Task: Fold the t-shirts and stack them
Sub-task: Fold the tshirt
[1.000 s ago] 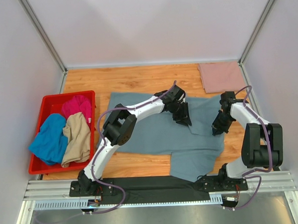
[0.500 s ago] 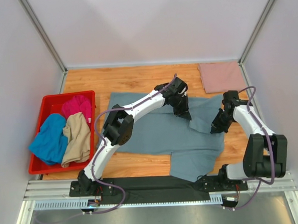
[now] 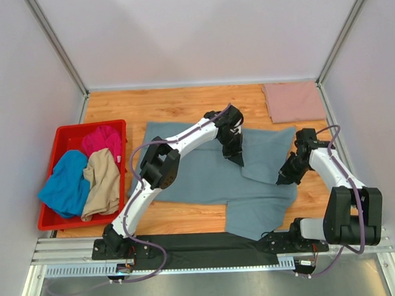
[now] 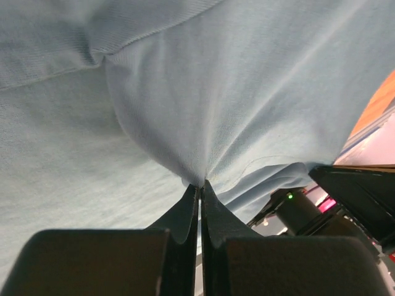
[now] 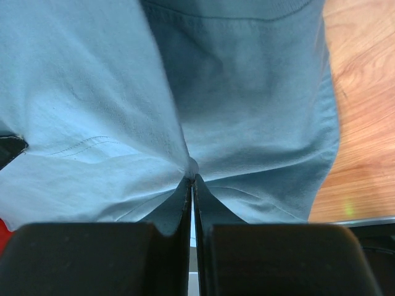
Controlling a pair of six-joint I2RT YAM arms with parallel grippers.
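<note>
Here, a large slate grey-blue cloth t-shirt (image 3: 199,178) lay spread on the wooden table (image 3: 182,102). The left gripper (image 4: 201,185) was clenched on a pinch of it, creases fanning out just beyond the fingertips. The right gripper (image 5: 191,180) likewise grasped a fold at its tips. The shirt looked light, limp and prone to sag, so hems and corners seemed the best holds.

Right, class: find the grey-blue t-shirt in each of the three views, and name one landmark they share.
Top external: grey-blue t-shirt spread flat in the middle.
Left wrist: grey-blue t-shirt fills nearly the whole picture.
Right wrist: grey-blue t-shirt covers all but the right edge.
Shared landmark: the orange wooden tabletop.
</note>
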